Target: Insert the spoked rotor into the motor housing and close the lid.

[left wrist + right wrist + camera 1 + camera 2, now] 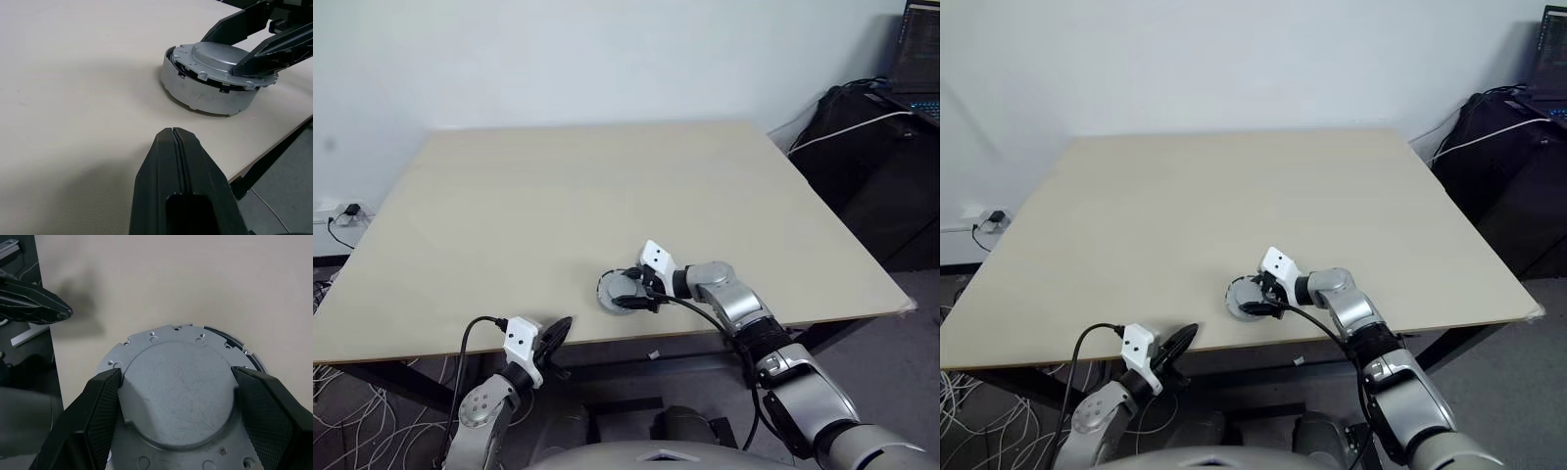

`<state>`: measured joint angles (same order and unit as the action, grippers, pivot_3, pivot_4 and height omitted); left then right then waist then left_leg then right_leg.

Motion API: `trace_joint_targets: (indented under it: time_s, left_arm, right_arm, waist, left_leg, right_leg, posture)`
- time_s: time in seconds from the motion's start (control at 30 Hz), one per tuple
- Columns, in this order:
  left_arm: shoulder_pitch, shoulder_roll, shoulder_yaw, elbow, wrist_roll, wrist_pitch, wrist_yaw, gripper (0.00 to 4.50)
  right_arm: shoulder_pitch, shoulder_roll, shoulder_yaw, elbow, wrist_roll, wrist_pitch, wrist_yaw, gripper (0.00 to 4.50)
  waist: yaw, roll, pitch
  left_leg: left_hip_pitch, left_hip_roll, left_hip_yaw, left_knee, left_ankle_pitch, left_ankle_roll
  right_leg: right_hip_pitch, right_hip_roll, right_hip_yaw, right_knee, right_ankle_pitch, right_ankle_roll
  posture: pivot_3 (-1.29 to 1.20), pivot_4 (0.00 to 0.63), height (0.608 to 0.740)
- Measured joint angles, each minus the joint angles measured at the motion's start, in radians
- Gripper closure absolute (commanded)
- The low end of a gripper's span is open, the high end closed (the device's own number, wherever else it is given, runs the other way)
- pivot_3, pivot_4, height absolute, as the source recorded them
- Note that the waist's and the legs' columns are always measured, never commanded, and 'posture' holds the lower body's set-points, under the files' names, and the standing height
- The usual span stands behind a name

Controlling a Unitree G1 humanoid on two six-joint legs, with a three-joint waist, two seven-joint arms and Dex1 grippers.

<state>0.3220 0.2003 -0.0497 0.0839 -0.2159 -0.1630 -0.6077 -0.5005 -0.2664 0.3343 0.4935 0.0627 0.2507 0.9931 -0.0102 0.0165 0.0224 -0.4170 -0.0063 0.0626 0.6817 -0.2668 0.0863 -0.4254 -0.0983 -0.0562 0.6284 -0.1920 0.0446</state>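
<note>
Now lid caps motor housing, seemingly askew; right claw straddles it, left claw shut.

Lid covers the housing top, so windings and rotor can't be seen. Lid's near edge is cut off by the right wrist frame. Right gripper fingers hide the lid's sides; contact or a gap can't be told. From the head views, lid and housing are too small to separate. Laptop is cut by the frame corner.
</note>
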Motion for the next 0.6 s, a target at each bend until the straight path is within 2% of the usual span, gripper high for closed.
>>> trace_joint_targets:
  time_s: [0.6]
  left_arm:
    - [0.008,0.000,-0.004,0.000,0.000,0.000,-0.004,4.50]
  right_arm:
    - [0.098,0.050,-0.024,-0.114,-0.019,0.044,-0.174,1.21]
  waist:
    - [0.000,0.000,-0.001]
  left_leg:
    - [0.000,0.000,0.000,0.000,0.000,0.000]
  right_leg:
    - [0.000,0.000,0.001,0.000,0.000,0.000]
  posture:
    - [0.00,0.000,0.740]
